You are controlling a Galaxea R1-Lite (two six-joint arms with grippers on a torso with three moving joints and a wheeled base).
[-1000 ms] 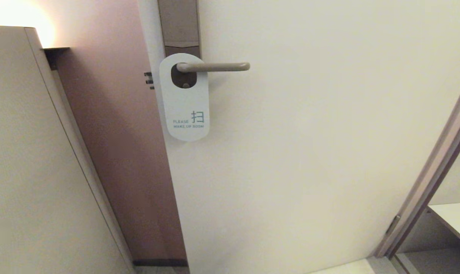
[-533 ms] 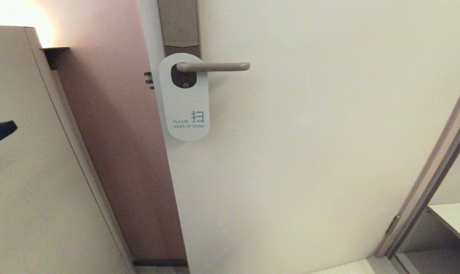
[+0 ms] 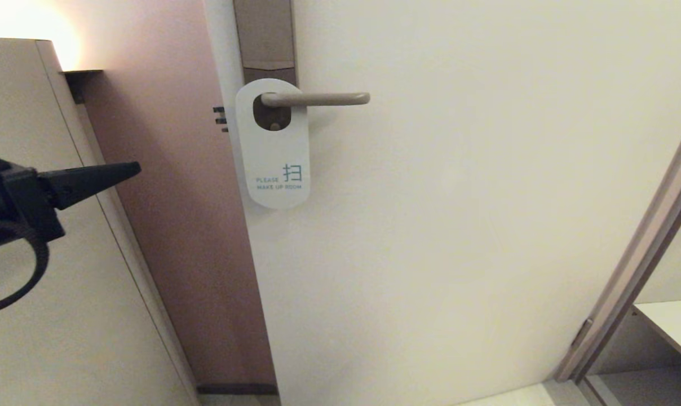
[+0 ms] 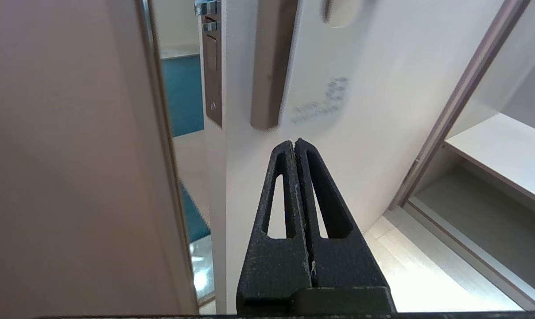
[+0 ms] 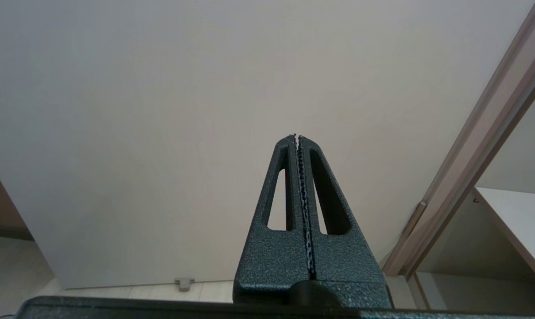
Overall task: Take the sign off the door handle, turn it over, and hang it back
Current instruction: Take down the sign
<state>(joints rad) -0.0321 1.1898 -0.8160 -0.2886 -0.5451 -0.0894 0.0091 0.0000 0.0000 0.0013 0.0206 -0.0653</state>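
The sign (image 3: 273,152) hangs by its oval hole on the door handle (image 3: 323,99), white face out with teal "PLEASE MAKE UP ROOM". The handle is a beige lever on a brown backplate (image 3: 265,34). My left gripper (image 3: 136,167) is shut and empty; it reaches in from the left at about the sign's height, well left of it and apart. In the left wrist view the left gripper (image 4: 294,141) points up at the sign (image 4: 320,99) and the backplate (image 4: 272,66). My right gripper (image 5: 296,136) is shut and empty, facing the bare door, out of the head view.
The white door (image 3: 459,225) stands ajar, its latch edge (image 3: 220,118) beside a brown wall (image 3: 171,225). A beige panel (image 3: 36,310) stands close on the left behind my left arm. A door frame (image 3: 639,254) and a shelf (image 3: 673,327) are at the right.
My left gripper has come into the head view from the left edge and moved right toward the sign. The sign and handle have not moved.
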